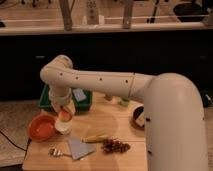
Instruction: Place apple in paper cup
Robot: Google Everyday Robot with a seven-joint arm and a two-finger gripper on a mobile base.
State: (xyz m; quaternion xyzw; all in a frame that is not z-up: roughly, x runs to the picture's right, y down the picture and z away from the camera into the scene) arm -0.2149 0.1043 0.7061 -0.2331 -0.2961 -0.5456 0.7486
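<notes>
The apple (64, 116) is a small orange-red fruit at the tip of my gripper (65, 113), right above the mouth of the paper cup (63, 127). The cup is short and cream-white and stands on the wooden table (115, 127) beside the orange bowl. My gripper hangs from the white arm (95, 82) and points down at the cup. Its fingers sit around the apple, which looks to be at the cup's rim.
A wide orange bowl (41, 127) stands left of the cup. A green bin (82, 100) is behind it. A banana (95, 137), dark grapes (115, 146), a grey napkin (80, 148), a fork (56, 151) and a dark bowl (137, 118) lie on the table.
</notes>
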